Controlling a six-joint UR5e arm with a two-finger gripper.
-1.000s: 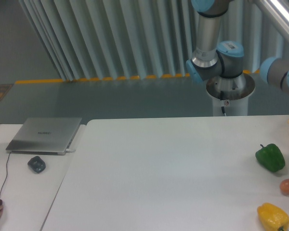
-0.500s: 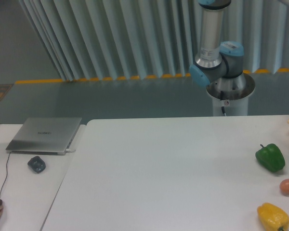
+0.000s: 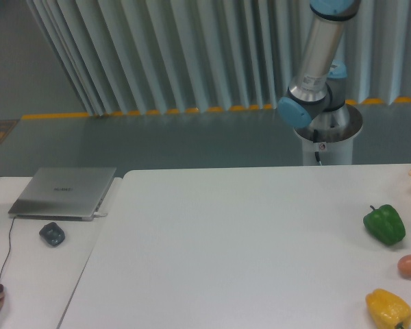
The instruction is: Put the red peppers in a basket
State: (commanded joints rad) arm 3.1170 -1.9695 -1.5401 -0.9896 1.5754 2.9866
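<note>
Green pepper, yellow pepper, small orange-red round thing nr table edge.

No text can be read with certainty. The closed silver laptop on the left side table carries a small pale mark at the middle of its lid, too blurred to make out. A small red-and-white sticker sits on the white robot pedestal, also illegible.

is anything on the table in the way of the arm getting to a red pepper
Cannot say: no red pepper, basket or pincer shows in this view. At the table's right edge lie a green pepper, a yellow pepper and a small orange-red round thing.
</note>
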